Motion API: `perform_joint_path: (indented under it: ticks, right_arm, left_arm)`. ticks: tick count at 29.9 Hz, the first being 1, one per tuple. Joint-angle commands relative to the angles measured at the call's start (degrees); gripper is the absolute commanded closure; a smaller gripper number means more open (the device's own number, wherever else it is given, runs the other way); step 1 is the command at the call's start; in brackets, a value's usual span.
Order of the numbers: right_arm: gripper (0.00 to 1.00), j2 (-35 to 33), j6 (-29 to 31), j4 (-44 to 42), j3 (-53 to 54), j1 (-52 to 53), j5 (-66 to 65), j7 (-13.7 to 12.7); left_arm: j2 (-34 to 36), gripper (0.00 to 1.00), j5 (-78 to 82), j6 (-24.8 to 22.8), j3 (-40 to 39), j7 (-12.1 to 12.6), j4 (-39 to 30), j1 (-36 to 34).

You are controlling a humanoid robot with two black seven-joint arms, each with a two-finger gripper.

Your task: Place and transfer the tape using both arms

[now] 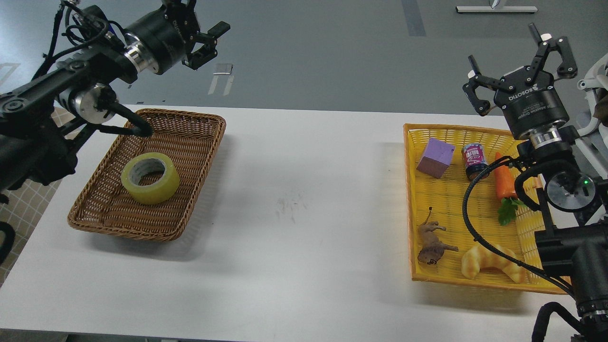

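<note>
Lying flat in the brown wicker basket [190, 142] at the left of the white table [304, 213], the tape [150, 177] shows its grey-white core facing up; nothing touches it. Left gripper [209, 40] hangs in the air beyond the basket's far edge, well above the tape, fingers apart & empty. Left arm [71, 95] comes in from the left edge w/ a black cable looping down over the basket's far left corner.

Right gripper [515, 66] is raised at the far right, beyond the yellow basket [413, 204], fingers spread wide, holding nothing; ROBOTIQ lettering shows on its body. Right arm [570, 247] runs down the right edge, partly covering that basket's right side.

Yellow basket holds, far to near: purple block [435, 158] at far left, small can [475, 161] just right of it, carrot [504, 183] w/ green leaves next to the can, brown lion figure [432, 242] near left, croissant toy [491, 263] near right. Middle of the table btw the two baskets has only faint smudges [292, 202].
</note>
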Motion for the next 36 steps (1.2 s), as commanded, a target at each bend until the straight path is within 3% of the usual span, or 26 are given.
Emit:
perform_joint_path:
  ticks: [1,6,9,12,23,36]
  right_arm:
    - [0.00,0.2,0.0,-3.3,-0.4,3.1,0.0,-0.3]
    - [0.01,0.1,0.0,-3.6,-3.1,4.0,0.3,-1.2]
    - [0.01,-0.1,0.0,-3.1,-6.4,4.1,0.4,-2.9]
    - [0.00,0.1,0.0,-3.2,-8.1,4.0,0.4,-2.9]
    - [0.00,4.7,0.0,-3.5,-9.0,3.3,0.4,-2.3]
    - [0.00,4.7,0.0,-3.0,-8.3,2.3,0.4,-2.1]
  left_arm:
    - [-6.0,0.02,0.0,-3.5,-9.9,-0.2,-0.1,5.8]
    - [-10.5,0.02,0.1,-6.7,-16.0,0.3,-0.2,11.0]
    - [-10.8,0.02,0.1,-8.1,-16.1,-0.1,-0.6,12.4]
    - [-11.5,0.02,0.1,-9.2,-16.2,-0.1,-0.7,13.5]
    - [-12.5,0.02,0.1,-9.2,-15.8,0.2,-0.8,16.0]
    - [-12.4,0.02,0.1,-9.2,-16.1,-0.2,-0.3,16.4]
